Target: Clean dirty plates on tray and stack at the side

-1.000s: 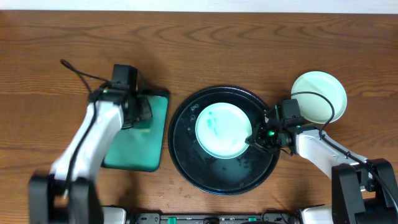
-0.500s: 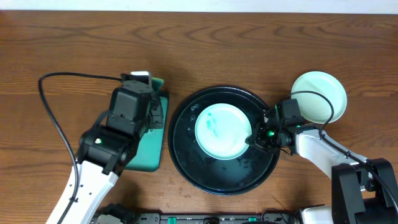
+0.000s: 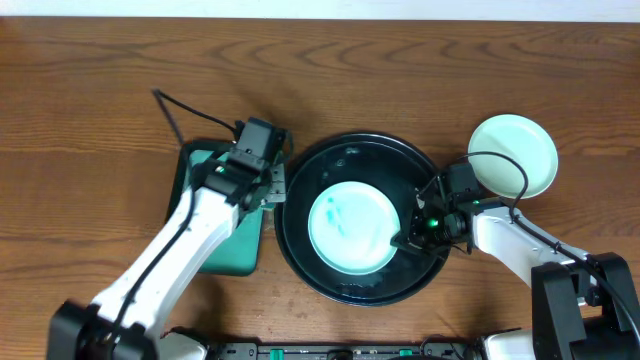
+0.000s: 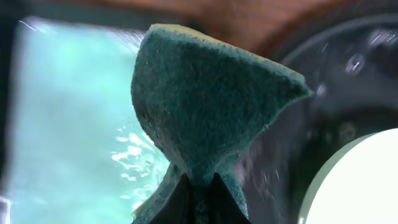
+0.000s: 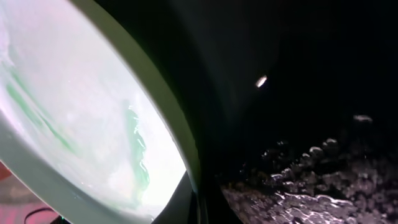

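Brown wood-grain counter (image 3: 100, 60) fills the overhead view, with the black tray (image 3: 385, 155) at its middle, its base wet and beaded. One smeared plate (image 3: 352, 228), pale with teal-green streaks, lies inside it, toward the near side. A clean plate (image 3: 513, 155) sits on the counter just right of the black tray, and a green tray (image 3: 225, 250) lies to the left.

The left gripper (image 4: 198, 196) is clamped narrow on the lower end of a green sponge (image 4: 205, 106), which fans out above the fingers and hangs at the black tray's left rim. The right gripper (image 3: 405, 240) is closed on the smeared plate's right rim, a thin pinch right at the edge.

That pinch is the weak point, I judge. The rim looks wet, so a sideways push from the sponge could twist the plate out of the fingers or skid it across the glossy base. The sponge, held only at one end, may also fold over rather than scrub.

Against the earlier frame, the left arm has swung from over the green tray to the black tray's rim, bringing the sponge along. The smeared plate has shifted nearer and a little left, with the right gripper following it.
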### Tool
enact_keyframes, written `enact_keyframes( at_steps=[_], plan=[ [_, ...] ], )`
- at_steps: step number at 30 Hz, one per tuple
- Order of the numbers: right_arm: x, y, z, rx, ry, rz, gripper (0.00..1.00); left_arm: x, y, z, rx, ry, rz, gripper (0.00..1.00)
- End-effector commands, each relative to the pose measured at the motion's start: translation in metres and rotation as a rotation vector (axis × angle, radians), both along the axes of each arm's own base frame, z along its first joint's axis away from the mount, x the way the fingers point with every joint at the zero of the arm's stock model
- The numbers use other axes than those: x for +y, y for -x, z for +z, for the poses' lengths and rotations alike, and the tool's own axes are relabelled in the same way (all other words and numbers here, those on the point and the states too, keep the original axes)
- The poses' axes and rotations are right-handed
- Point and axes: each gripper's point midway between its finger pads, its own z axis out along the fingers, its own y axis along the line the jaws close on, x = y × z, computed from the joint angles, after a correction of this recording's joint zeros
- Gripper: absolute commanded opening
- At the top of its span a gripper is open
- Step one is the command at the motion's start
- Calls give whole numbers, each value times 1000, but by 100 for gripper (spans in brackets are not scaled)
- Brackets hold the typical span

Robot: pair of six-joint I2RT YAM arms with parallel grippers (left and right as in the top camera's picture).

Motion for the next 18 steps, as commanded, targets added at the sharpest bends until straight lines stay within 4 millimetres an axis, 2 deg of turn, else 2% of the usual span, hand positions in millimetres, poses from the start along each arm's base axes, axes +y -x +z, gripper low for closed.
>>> enact_keyframes(
  at_steps=[1,6,9,12,18],
  plan=[
    [-16,34,-23,109,128,44,2,-24,4,-8,72,123,7,7],
    [-15,42,-22,122,205,108,1,-43,6,-6,65,155,-36,7],
    [-5,35,-17,93,198,139,1,-56,7,-2,53,174,-60,7],
    [5,27,-9,68,198,158,1,-77,14,1,52,211,-113,7],
    [-1,14,-5,71,301,64,1,-114,30,5,38,245,-192,7]
  ],
)
